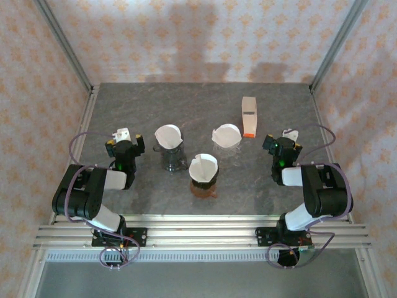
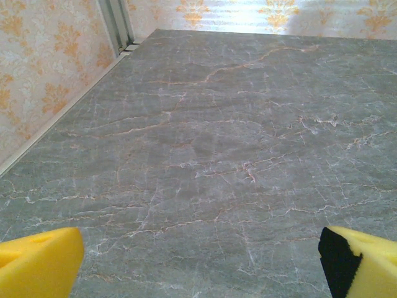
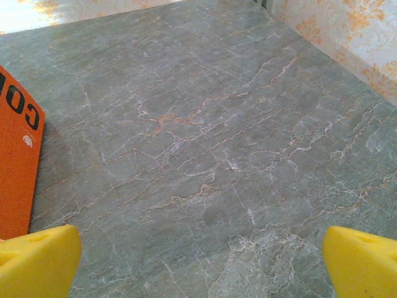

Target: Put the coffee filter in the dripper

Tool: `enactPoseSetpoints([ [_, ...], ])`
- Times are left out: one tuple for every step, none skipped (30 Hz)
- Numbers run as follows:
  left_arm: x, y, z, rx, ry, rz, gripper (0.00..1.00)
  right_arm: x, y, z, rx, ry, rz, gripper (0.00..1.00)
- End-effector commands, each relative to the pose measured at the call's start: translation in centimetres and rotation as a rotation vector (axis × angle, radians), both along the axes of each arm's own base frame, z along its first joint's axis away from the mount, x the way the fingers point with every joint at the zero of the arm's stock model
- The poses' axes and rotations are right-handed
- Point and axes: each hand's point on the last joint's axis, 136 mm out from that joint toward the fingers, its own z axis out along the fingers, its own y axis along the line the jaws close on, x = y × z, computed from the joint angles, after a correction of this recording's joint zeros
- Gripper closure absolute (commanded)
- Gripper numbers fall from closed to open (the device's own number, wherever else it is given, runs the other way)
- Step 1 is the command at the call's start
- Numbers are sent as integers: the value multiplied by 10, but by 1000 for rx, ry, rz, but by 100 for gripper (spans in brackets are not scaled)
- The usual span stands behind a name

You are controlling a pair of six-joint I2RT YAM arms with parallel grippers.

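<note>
In the top view a white coffee filter [image 1: 168, 135] stands in a dark clear dripper [image 1: 172, 159]. A second filter [image 1: 203, 167] sits in an amber dripper [image 1: 204, 187] nearer the arms. A third white filter [image 1: 226, 136] rests further right; I cannot tell what is under it. My left gripper [image 1: 123, 134] is left of the dark dripper, open and empty. My right gripper [image 1: 288, 134] is right of the third filter, also open and empty. In each wrist view the gripper [image 2: 198, 264] [image 3: 201, 264] has yellow fingertips [image 2: 37, 261] [image 3: 37, 261] wide apart over bare marble.
A tall white box with an orange end [image 1: 249, 116] stands behind the third filter; its orange face [image 3: 15, 161] is at the left edge of the right wrist view. The grey marble table [image 1: 205, 99] is fenced by metal posts and patterned walls [image 2: 43, 74].
</note>
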Motion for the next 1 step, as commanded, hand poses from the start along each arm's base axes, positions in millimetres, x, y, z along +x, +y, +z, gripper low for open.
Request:
enactPoseSetpoints([
  [6,-1,9,12,-30,-10,0,6,0,13,-11,-46,5,1],
])
